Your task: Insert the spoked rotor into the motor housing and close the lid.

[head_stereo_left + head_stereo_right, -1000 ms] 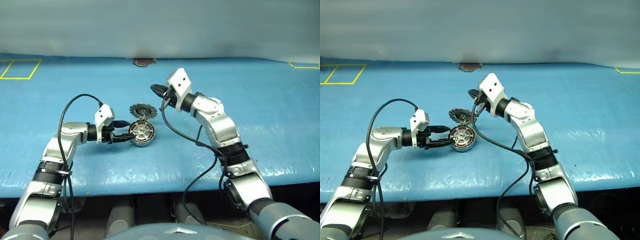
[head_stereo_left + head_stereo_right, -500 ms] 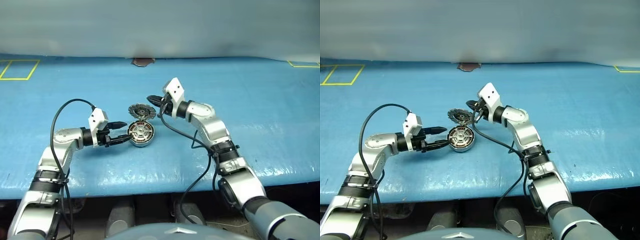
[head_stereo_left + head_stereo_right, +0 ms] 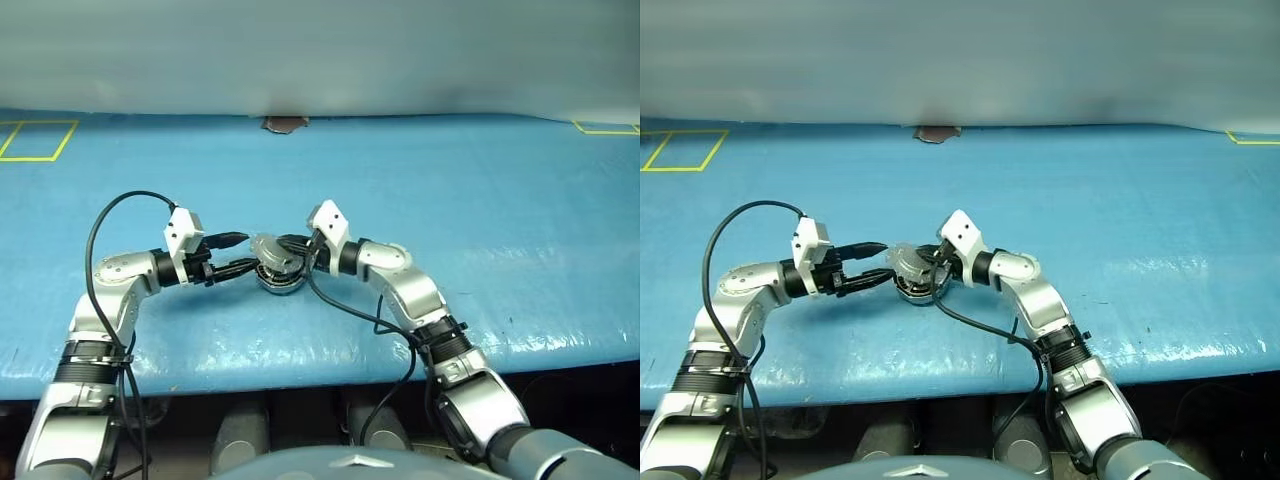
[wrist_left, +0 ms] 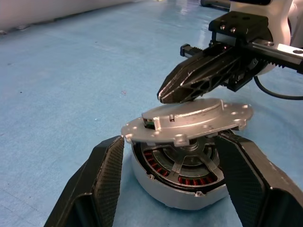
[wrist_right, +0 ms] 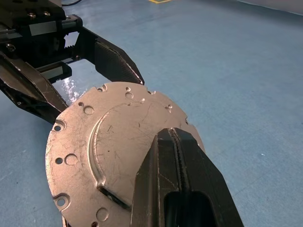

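Lid pressed down over the housing by the closed right gripper.

The motor housing (image 4: 182,182) sits on the blue table (image 3: 520,200) by the left gripper (image 4: 175,189), whose fingers (image 4: 106,179) are part open with their tips at its left side; actual contact cannot be told. The spoked rotor (image 4: 189,163) is seen seated inside, within the copper windings. The lid (image 4: 189,120) lies tilted just above the housing rim, not yet flush. The right gripper (image 4: 165,94), fingers shut together and holding nothing, rests its tip on the lid's top face, so the closing push is judged to be straight down.
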Controlling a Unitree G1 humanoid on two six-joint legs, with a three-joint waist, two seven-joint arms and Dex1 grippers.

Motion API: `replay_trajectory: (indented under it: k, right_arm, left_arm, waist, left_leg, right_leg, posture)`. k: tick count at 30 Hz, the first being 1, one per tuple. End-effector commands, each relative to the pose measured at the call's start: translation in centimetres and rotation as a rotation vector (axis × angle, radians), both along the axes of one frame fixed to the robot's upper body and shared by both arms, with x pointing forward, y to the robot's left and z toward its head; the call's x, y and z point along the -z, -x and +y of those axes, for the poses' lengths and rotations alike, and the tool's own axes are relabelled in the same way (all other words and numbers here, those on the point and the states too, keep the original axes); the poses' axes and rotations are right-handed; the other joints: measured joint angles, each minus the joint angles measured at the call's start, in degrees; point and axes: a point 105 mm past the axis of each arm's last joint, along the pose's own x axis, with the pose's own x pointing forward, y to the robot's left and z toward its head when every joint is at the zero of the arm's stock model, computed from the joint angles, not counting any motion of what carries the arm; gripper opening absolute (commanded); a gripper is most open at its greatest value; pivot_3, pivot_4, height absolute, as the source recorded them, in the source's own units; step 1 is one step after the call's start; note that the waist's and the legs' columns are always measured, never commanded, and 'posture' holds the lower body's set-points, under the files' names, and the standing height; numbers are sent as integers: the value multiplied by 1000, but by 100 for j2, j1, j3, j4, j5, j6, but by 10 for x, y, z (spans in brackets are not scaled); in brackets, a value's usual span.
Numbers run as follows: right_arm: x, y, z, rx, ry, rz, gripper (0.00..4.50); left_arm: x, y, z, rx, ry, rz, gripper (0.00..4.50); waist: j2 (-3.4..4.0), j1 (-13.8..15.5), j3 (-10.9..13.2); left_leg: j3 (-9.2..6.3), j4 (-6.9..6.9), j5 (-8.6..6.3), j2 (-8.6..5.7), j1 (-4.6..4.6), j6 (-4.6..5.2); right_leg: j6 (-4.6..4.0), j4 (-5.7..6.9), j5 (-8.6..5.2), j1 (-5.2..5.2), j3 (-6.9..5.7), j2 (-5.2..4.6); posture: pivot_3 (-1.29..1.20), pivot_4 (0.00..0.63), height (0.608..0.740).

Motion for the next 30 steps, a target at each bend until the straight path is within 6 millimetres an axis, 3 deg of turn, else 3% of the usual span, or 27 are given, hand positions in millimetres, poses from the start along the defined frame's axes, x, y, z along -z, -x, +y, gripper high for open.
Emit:
replay_trajectory:
  k: [1, 7, 20, 30]
  right_arm:
    - [10, 8, 9, -15, 1, 17, 18]
    - [21, 9, 9, 13, -5, 37, 18]
    - [-20, 11, 17, -39, -70, -91, 18]
    - [25, 23, 15, -34, 24, 15, 18]
  left_arm:
    - [-17, -2, 4, -2, 18, -55, 3302]
    - [-20, 0, 5, 5, 17, -46, 3302]
    - [-37, 6, 12, 28, -28, -77, 3302]
    - [-28, 5, 16, -10, -32, -43, 3302]
  waist:
    - [0, -3, 0]
    - [0, -16, 0]
    - [0, -2, 0]
    - [0, -1, 0]
  left_leg:
    - [0, 0, 0, 1, 0, 0]
    - [1, -1, 0, 6, 4, 0]
    - [1, 0, 0, 11, -1, -1]
    - [1, -1, 0, 11, 0, -1]
  right_leg:
    - [-1, 0, 0, -1, 0, 1]
    - [-23, 2, -14, 1, 0, 6]
    - [-30, 2, -17, -3, 0, 11]
    - [-31, 1, -18, -2, 0, 10]
  posture:
    - [0, 150, 740]
    - [0, 150, 740]
    - [0, 150, 740]
    - [0, 150, 740]
